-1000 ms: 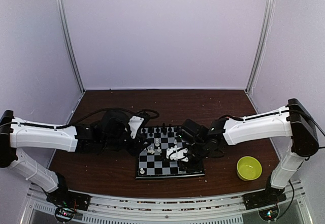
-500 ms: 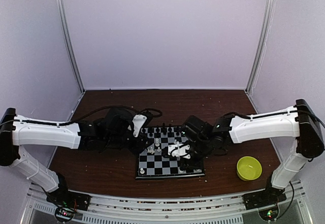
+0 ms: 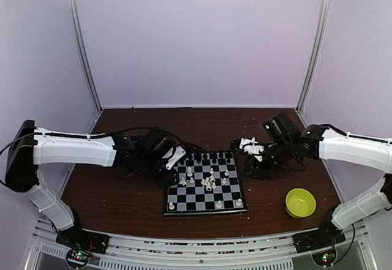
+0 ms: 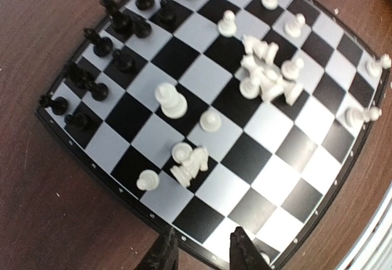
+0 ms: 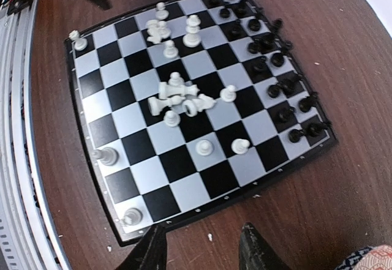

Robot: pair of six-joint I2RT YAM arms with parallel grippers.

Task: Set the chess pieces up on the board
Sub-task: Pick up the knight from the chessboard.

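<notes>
Several white chess pieces point(image 3: 209, 182) lie heaped at the centre of the board point(image 3: 196, 207), so the part-open, empty left gripper point(image 4: 202, 240) and right gripper point(image 5: 202, 234), flanking it, should each pluck one outlying piece first.

The walls point(image 3: 196, 37) are plain pale purple. A shiny metal pole point(image 3: 82, 43) stands in each back corner. The surface point(image 3: 131, 206) is dark brown wood. A grey metal rail point(image 3: 196, 245) runs along its near edge.

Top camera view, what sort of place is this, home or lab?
Most likely a lab test booth: plain pale walls with metal corner posts box in a brown table, and two robot arms are bolted at its near edge.
</notes>
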